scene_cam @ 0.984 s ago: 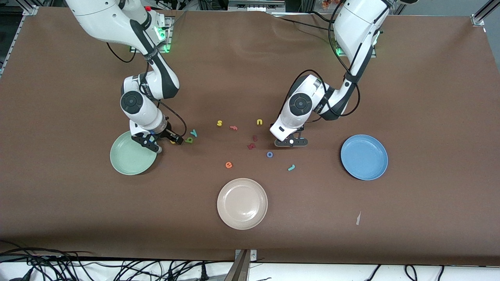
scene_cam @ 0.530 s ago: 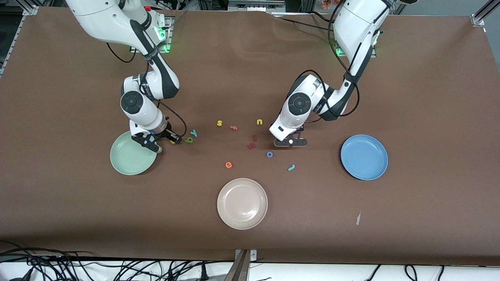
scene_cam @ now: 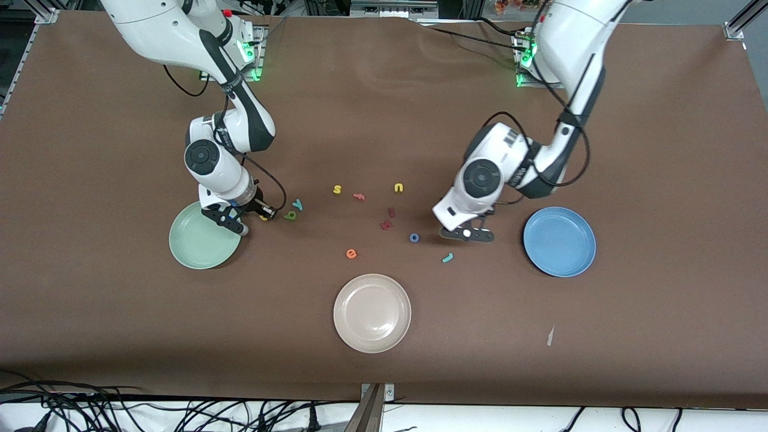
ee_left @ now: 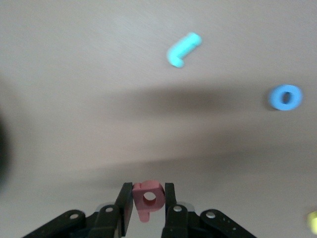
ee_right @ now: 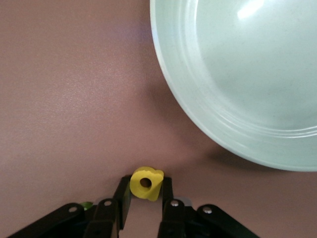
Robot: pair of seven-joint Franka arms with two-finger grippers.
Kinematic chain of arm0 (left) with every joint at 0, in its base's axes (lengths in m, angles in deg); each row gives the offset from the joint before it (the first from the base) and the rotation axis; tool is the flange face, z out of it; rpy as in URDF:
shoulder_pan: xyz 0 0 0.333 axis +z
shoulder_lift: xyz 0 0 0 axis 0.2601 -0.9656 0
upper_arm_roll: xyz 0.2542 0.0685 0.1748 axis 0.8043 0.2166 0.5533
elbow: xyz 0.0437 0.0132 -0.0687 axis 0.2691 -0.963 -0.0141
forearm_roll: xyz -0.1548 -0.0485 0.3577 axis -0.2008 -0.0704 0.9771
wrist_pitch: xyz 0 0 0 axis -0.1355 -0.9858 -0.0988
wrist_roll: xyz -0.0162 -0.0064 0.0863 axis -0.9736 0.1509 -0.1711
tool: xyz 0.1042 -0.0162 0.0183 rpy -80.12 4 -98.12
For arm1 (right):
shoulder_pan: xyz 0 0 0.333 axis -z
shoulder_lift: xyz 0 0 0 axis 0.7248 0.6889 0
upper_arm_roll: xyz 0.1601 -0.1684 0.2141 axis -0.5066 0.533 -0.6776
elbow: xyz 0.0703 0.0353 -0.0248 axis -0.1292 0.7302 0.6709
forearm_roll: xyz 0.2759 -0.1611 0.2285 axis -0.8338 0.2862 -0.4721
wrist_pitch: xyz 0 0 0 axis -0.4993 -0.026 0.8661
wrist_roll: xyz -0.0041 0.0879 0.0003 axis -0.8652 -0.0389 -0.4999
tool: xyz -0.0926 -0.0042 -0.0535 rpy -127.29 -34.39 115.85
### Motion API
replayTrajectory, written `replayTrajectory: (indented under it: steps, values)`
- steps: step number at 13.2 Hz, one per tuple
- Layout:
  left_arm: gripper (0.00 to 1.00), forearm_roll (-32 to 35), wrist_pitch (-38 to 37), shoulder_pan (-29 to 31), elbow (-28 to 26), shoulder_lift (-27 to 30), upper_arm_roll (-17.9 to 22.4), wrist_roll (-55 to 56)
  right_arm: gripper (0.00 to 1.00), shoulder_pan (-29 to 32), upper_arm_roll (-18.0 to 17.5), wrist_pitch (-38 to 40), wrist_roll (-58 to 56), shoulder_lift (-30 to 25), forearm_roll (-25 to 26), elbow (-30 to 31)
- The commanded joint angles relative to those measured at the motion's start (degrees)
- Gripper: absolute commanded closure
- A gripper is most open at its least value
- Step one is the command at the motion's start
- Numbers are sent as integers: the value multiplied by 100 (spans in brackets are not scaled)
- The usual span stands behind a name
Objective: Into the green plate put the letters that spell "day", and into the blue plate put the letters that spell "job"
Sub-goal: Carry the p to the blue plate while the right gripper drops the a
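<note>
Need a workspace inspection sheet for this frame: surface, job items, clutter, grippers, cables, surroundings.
Surface: brown table cover, small pale scrap near the front edge.
Job's things: green plate and blue plate hold no letters; olive a, teal y, blue o, teal j on the table.
Clutter: beige plate, yellow s, yellow u, orange e, dark red letters.
Grippers: left gripper shut on pink b; right gripper shut on yellow d beside the green plate.
Cables: black bundle below the table edge.
Surroundings: metal frame rails at the table corners, equipment behind the far edge.
</note>
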Motion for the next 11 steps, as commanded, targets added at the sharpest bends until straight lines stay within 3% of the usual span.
replayTrajectory:
  steps: [1, 5, 8, 9, 11]
  values:
    - [89, 127, -230, 640, -89, 259, -59, -1408, 71, -30, -12, -84, -29, -111, -81, 68]
    - [91, 136, -221, 1431, -36, 224, -50, -3045, 71, 118, -12, 758, -169, -760, 16, 15]
    - [87, 415, -151, 1731, 8, 93, -41, -3741, 71, 600, -12, 1225, -1089, -1139, 25, 24]
    - [73, 678, -151, 1758, 121, 23, -41, -3829, 70, 794, -12, 1252, -1511, -1175, 16, 33]
    - [8, 716, -151, 1784, 183, -22, -50, -4188, 70, 1154, -12, 1252, -2206, -1175, 25, 33]
